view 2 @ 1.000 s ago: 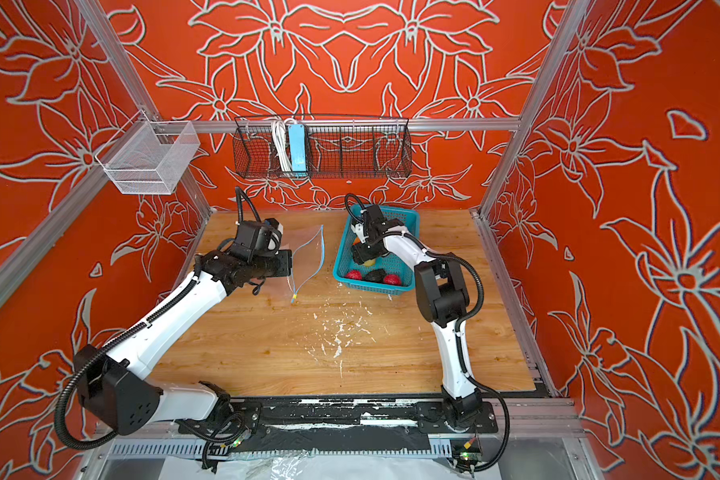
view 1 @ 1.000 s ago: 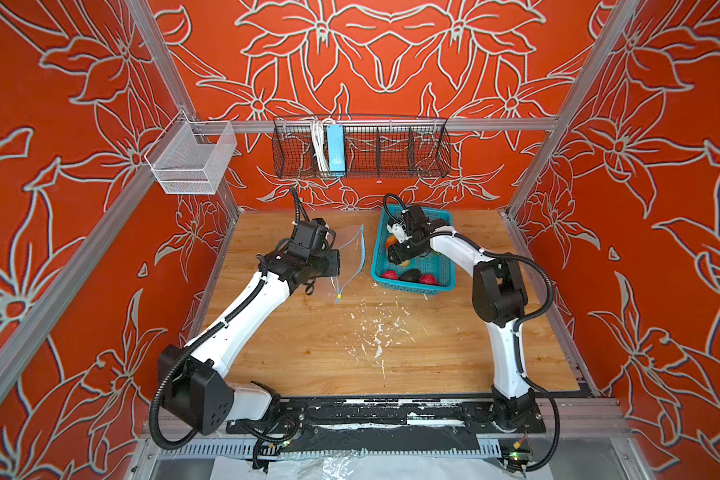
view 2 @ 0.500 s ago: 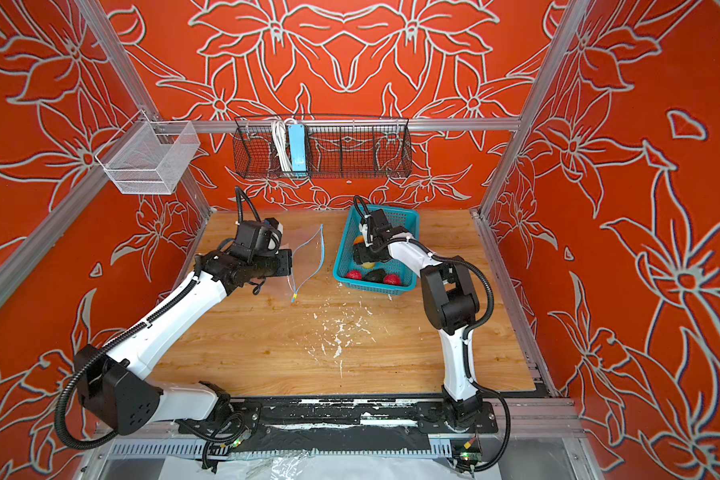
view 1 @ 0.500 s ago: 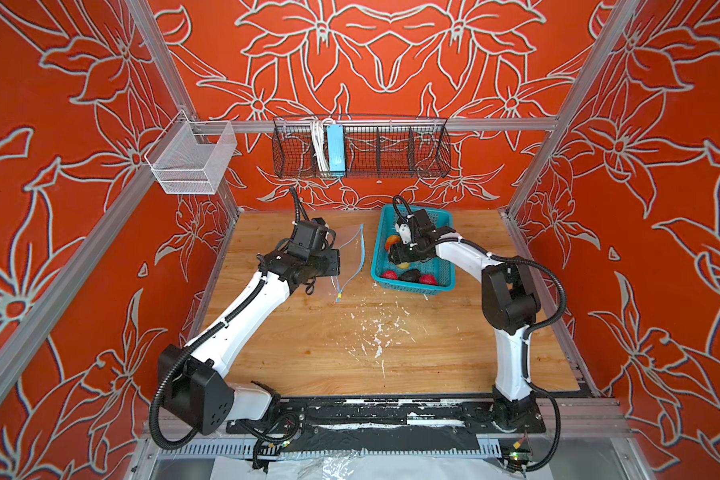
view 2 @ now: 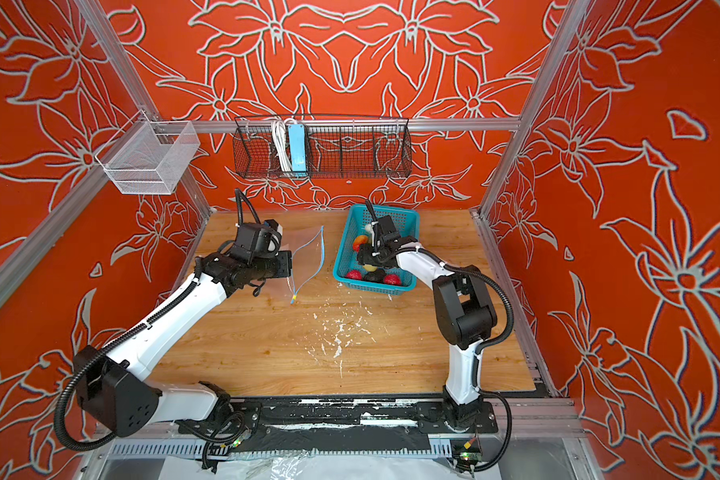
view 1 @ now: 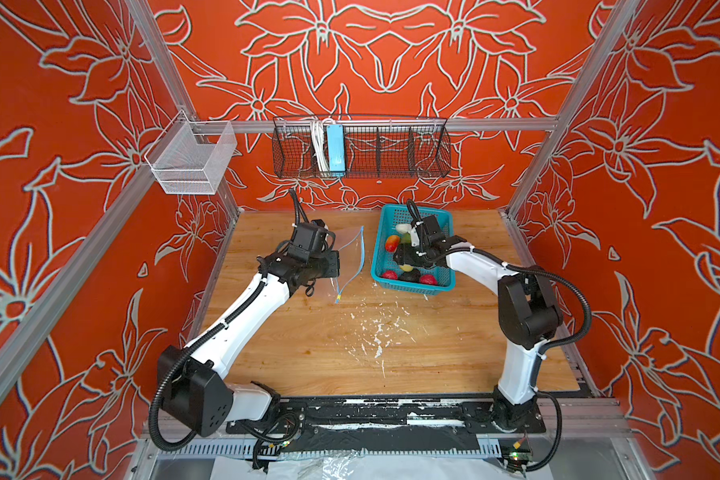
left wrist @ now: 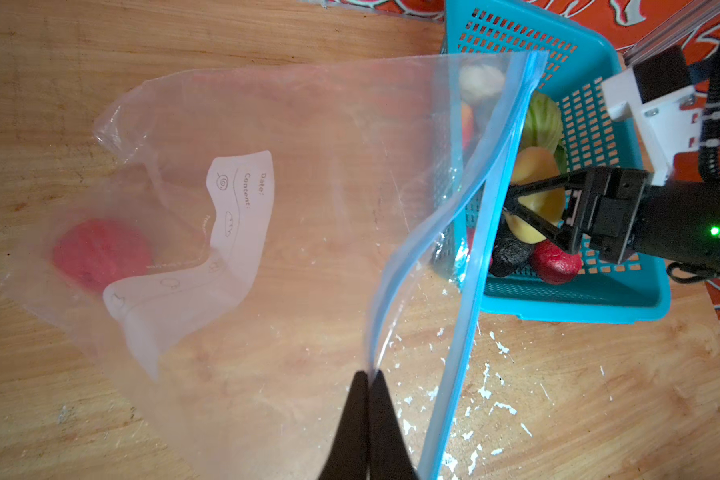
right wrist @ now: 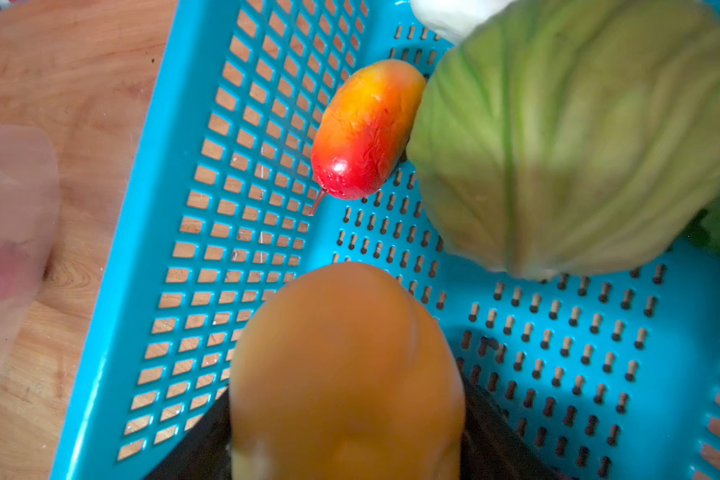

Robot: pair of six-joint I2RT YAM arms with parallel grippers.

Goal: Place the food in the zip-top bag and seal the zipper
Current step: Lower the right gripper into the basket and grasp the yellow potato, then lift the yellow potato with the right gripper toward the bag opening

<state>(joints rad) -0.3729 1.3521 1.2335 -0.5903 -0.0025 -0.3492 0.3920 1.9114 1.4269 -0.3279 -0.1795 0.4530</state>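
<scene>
The bag (left wrist: 308,199) lies on the worktop (left wrist: 558,395) beside the basket (left wrist: 578,307). Its mouth is lifted by the low, outstretched left end effector (left wrist: 368,376), which is pinched closed on the zipper (left wrist: 398,262). The right end effector (left wrist: 516,205), on an arm with a raised elbow, grips the potato (left wrist: 539,195) over the basket.

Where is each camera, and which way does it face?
Top views: high in front, looking down on the table; left arm and right arm show whole.
Left wrist: on the left arm, looking along the left claw pinching the zip-top bag; its tips show.
Right wrist: on the right arm, looking into the teal basket past the yellow potato; the right claw's fingers grip it.
Both wrist views share basket, potato, cabbage.
</scene>
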